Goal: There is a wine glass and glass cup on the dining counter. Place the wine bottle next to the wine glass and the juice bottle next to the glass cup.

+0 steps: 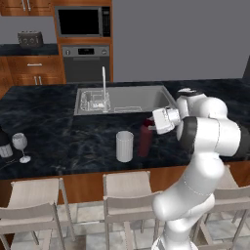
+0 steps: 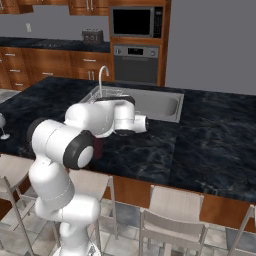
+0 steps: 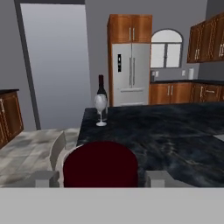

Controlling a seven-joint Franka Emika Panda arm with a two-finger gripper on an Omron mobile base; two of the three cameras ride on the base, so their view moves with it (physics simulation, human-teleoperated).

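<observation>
Dark-red juice bottle (image 1: 145, 140) stands upright, cap up, pinched by the gripper (image 3: 101, 178) beside the glass cup (image 1: 124, 146).

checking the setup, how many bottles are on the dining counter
2. The wine bottle stands at the far left end of the dining counter, just left of the wine glass. The juice bottle stands beside the glass cup, between the gripper jaws.

Obstacles near my gripper (image 1: 149, 123): juice bottle (image 1: 145, 141) between its fingers, glass cup (image 1: 124, 146) just left. Bare dining counter (image 1: 68, 136) runs left to wine glass (image 1: 20, 147) and wine bottle (image 1: 4, 144); tap (image 1: 104, 88) stands far.
</observation>
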